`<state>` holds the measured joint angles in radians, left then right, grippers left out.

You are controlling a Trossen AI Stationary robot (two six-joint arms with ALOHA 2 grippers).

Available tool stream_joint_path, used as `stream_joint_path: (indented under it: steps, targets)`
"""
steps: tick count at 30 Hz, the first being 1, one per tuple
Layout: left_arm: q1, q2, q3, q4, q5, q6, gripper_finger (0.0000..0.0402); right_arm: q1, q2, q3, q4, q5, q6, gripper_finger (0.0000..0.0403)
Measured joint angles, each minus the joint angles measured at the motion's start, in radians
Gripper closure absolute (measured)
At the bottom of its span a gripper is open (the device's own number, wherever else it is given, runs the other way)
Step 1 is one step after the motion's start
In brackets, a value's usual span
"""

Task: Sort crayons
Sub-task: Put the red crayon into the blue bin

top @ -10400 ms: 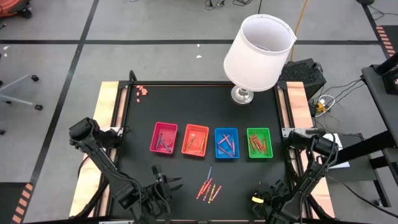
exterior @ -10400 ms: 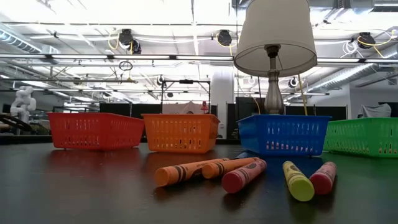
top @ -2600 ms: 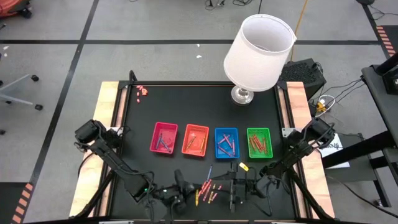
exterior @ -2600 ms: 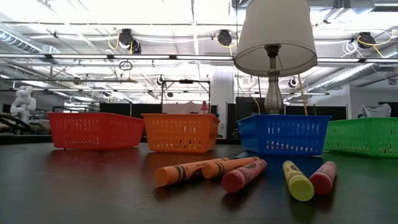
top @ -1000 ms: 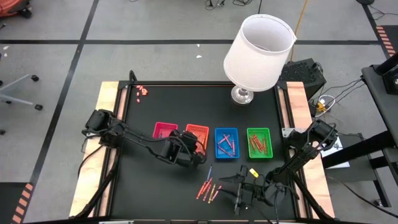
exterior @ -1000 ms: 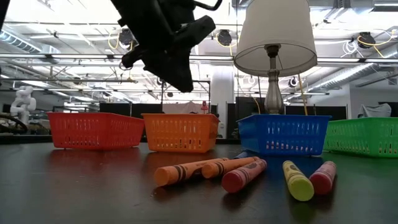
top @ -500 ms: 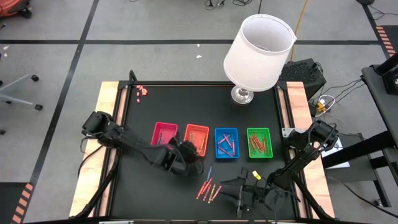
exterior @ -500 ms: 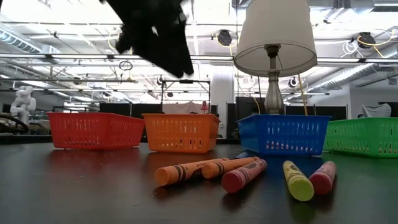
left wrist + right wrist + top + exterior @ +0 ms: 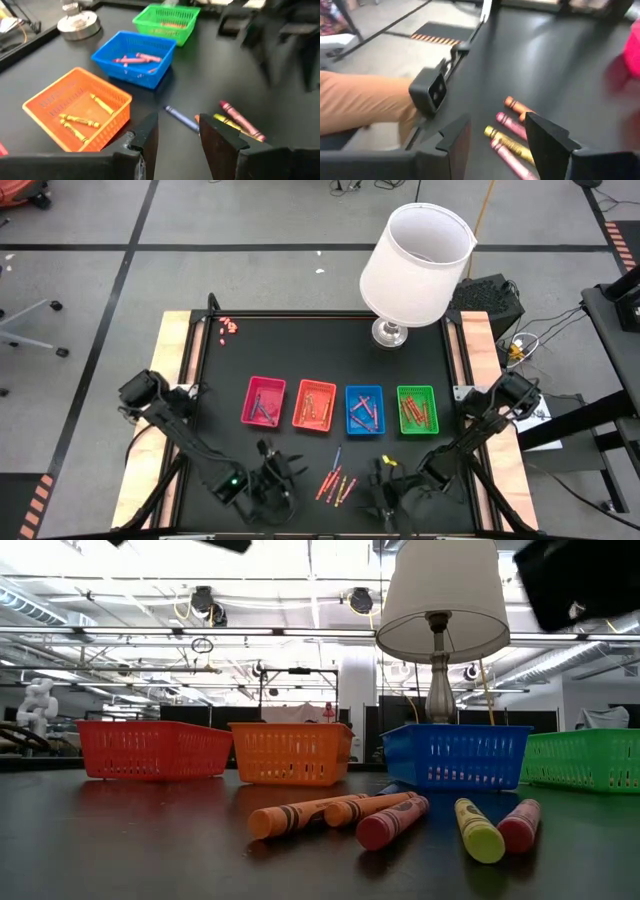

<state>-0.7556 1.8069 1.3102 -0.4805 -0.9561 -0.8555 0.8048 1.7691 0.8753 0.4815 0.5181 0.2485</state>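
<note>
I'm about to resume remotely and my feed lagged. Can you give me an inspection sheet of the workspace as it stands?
Surface: black table top, wooden side rails.
Job's things: loose wax crayons lie near the front edge; pink, orange, blue and green plastic baskets stand in a row, each holding crayons.
Clutter: white-shaded lamp at the back; tiny pink-red bits in the far left corner.
Grippers: left gripper open and empty, left of the loose crayons; right gripper open and empty, to their right.
Cables: wires on the floor to the right.
Surroundings: grey taped floor.
</note>
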Motion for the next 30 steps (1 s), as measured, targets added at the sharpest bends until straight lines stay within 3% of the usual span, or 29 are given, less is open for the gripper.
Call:
stream_joint_path:
  steps: [4,7,10,19,30]
  targets:
    - [-0.024,0.0,0.0,0.018,-0.018,0.007,0.026,-0.058,0.0,0.0,-0.069,-0.128,0.099,0.0232]
    - [-0.032,0.003,0.0,0.018,-0.018,0.007,0.026,-0.099,0.0,0.0,-0.113,-0.24,0.106,0.0232]
    - [-0.032,0.014,0.0,0.018,-0.018,0.008,0.026,-0.127,0.0,0.0,-0.17,-0.288,0.076,0.0232]
    - [-0.024,0.05,0.0,0.027,-0.018,0.032,0.026,-0.154,0.0,0.0,-0.214,-0.312,-0.046,0.0232]
    - [-0.023,0.05,-0.001,0.028,-0.017,0.032,0.026,-0.166,0.058,0.0,-0.194,-0.309,-0.046,0.0232]
